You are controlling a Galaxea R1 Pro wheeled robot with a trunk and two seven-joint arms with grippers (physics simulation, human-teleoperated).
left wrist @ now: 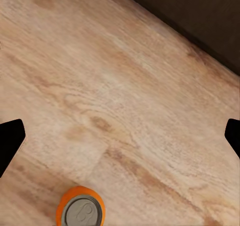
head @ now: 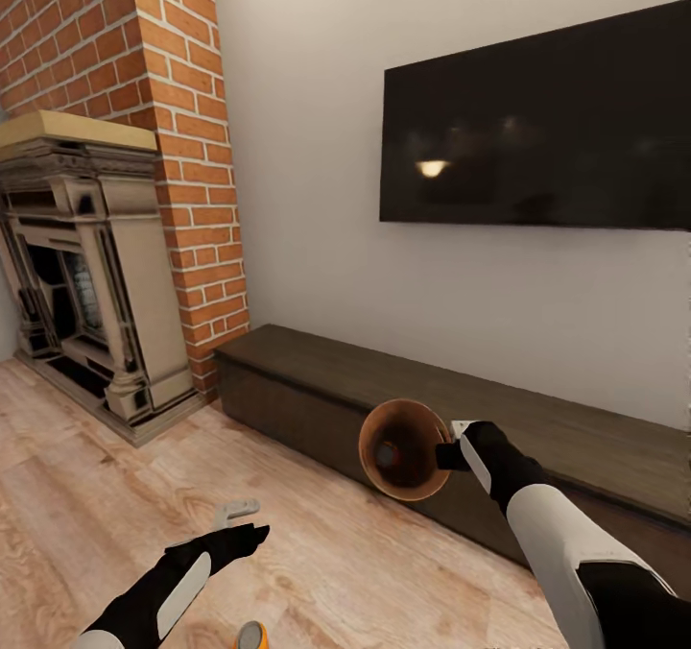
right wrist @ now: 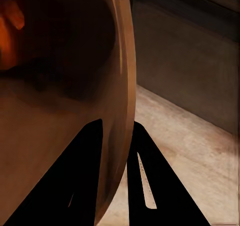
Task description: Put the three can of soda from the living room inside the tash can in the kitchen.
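Observation:
My right gripper (head: 451,453) is shut on the rim of the tash can (head: 411,476), a copper-brown bucket held in the air roughly upright, its mouth tilted toward the camera. In the right wrist view the fingers (right wrist: 85,176) straddle the tash can wall (right wrist: 55,131), one inside and one outside. Deep inside lies something orange (right wrist: 10,30), and a small round end (head: 387,454) shows at the bottom. One orange can of soda (head: 252,636) with a silver top (left wrist: 81,212) stands upright on the wood floor. My left gripper (head: 245,522) hovers open above the floor, just beyond that can.
A long dark low cabinet (head: 576,438) runs along the white wall under a black TV (head: 537,121). A brick fireplace (head: 86,265) stands at the left. Pale wood floor (head: 115,495) stretches between them and me.

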